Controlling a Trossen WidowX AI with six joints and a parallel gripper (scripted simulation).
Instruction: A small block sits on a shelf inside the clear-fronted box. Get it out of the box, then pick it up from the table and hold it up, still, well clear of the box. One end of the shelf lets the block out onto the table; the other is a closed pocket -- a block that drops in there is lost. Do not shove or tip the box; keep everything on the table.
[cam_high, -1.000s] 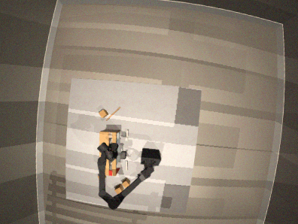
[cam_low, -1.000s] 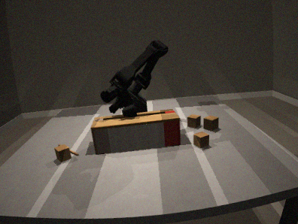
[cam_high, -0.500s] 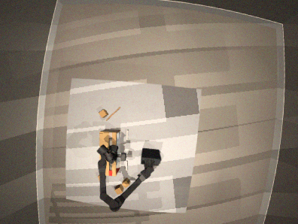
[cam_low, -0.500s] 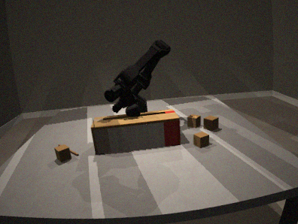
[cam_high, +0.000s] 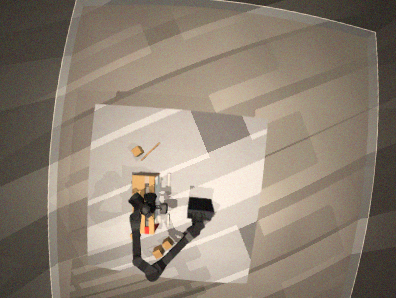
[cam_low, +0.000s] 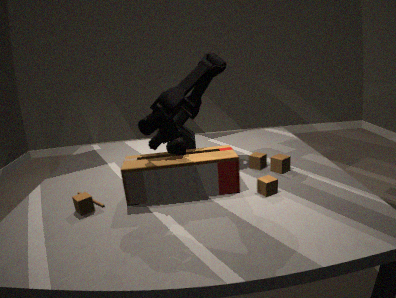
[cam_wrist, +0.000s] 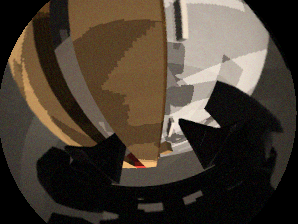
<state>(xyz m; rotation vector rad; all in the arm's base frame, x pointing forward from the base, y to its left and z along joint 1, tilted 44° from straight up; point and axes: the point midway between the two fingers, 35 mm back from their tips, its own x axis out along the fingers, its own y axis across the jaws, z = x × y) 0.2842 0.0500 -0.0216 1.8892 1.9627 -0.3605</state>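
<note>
The box (cam_high: 139, 181) (cam_low: 180, 161) (cam_wrist: 125, 65) has an orange top with a long slot. Its front in the exterior view looks dark grey, with a red panel (cam_low: 229, 176) at the right end. I cannot make out the small block behind the front; it is hidden or too dark to see. My gripper (cam_wrist: 153, 124) is open and empty. In the wrist view its fingers stand apart, one at each side of the near part of the box's top. In the exterior view the hand hangs above the box's left half, and its fingers are hard to tell apart.
Loose cubes (cam_high: 158, 251) (cam_low: 257, 160) (cam_low: 280, 163) (cam_low: 267, 185) lie beyond the box's red end. Another cube (cam_high: 136, 150) (cam_low: 83, 203) lies beyond the other end, by a thin stick (cam_high: 151, 151) (cam_low: 95, 201). My arm's base (cam_high: 200, 205) stands beside the box. Slim pale pieces (cam_high: 169, 180) (cam_wrist: 184, 22) lie between them.
</note>
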